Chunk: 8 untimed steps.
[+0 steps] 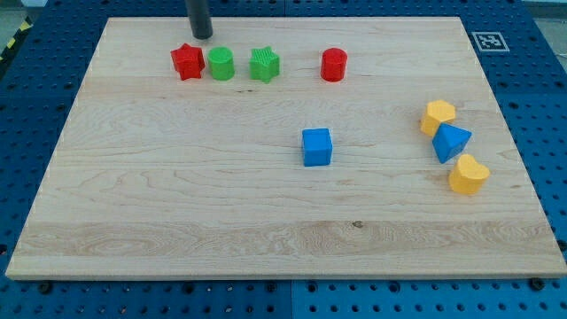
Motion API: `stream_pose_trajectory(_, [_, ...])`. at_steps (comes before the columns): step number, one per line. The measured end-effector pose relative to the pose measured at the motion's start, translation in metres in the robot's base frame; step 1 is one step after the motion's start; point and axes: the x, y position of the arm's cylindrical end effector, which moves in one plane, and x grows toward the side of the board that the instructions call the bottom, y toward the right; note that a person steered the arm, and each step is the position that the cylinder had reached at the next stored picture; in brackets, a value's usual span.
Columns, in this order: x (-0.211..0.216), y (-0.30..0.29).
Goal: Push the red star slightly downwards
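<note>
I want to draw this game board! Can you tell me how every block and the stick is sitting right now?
my tip: just above the red star, near the view's top, apparently apart from it
red star: flat, leftmost in the top row
green cylinder: upright, beside the star
green star: flat
red cylinder: upright, alone
blue cube: alone, mid-board
yellow hexagon, blue triangle, yellow heart: clustered at the view's right

So we've only got our straight dark rod in shot, poking in from the 12 o'clock edge of the view, left of centre. It hangs pretty much upright, and my tip (pixel 203 36) is right down at the surface.
</note>
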Motion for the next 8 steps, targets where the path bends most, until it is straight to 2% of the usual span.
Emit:
stream_pose_trajectory(2, [0.033,-0.004])
stream_pose_trajectory(8, [0.04,-0.02])
